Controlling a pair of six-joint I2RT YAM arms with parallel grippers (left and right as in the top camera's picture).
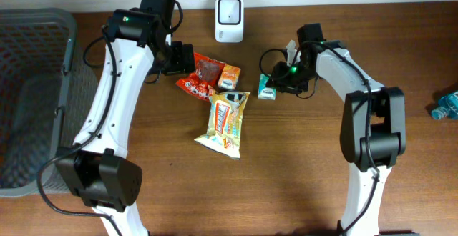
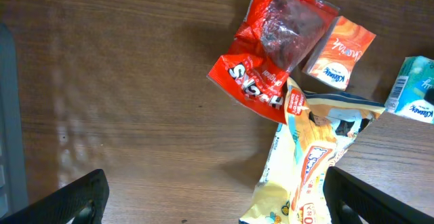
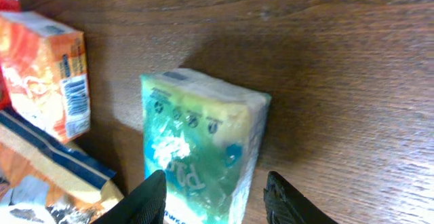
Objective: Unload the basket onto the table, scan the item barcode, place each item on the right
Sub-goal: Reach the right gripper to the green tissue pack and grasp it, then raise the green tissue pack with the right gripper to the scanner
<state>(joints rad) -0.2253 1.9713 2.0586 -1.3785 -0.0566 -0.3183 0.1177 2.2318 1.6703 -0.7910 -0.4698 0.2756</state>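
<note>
- Wooden table (image 1: 286,179), snack packets (image 1: 218,100) clustered centrally.
- Left gripper (image 2: 217,203) above them, fingers (image 2: 74,200) wide apart, empty.
- Right gripper (image 3: 213,190) low, jaws parted astride green tissue pack (image 3: 196,142).

glossy plastic tissue pack (image 3: 196,136), wooden table (image 3: 352,81)

A mock shop checkout, set up as a robot test station; a wood-grain table (image 1: 286,164) carries a white barcode scanner (image 1: 229,9) upright at its far edge; retail goods lie before it, a red snack packet (image 1: 202,75), an orange pack (image 1: 230,74) with a printed barcode, a yellow snack bag (image 1: 226,121) and a teal tissue pack (image 1: 267,87); a grey mesh basket (image 1: 68,43) sits at the left; two white-and-black robot arms, left arm (image 1: 114,100) and right arm (image 1: 365,114), rise from the near edge.
</note>
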